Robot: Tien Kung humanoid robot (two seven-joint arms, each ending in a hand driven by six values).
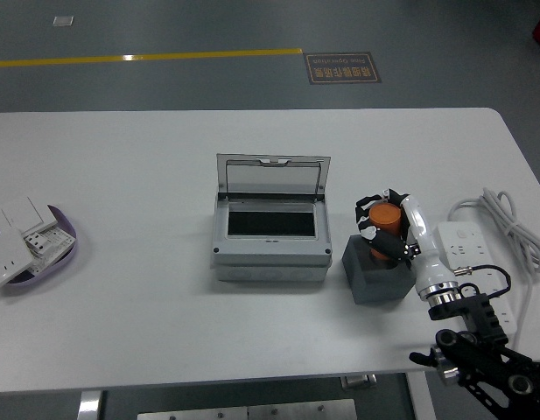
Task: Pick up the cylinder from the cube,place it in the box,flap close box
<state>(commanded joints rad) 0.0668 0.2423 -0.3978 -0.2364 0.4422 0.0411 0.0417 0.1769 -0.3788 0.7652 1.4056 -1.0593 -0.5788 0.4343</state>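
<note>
Fingers (372,229) of the right hand (388,226) curl around the orange cylinder (385,216) standing on the grey cube (375,280), just left of the power strip. Lifting straight up should clear the cube; the open box (271,249) waits just left.

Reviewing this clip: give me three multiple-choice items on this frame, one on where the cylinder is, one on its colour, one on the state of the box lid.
1. Where is the cylinder?
A. on the grey cube
B. inside the box
C. on the purple tray

2. What colour is the cylinder?
A. blue
B. orange
C. green

3. How is the box lid?
A. shut flat
B. raised open
C. lying off on the table

Answers:
1 A: the cylinder stands on the grey cube, right of the box, with the right robot hand wrapped around it.
2 B: its visible top and side are orange.
3 B: the clear lid stands up at the box's far edge, leaving the dark inside exposed.
</note>
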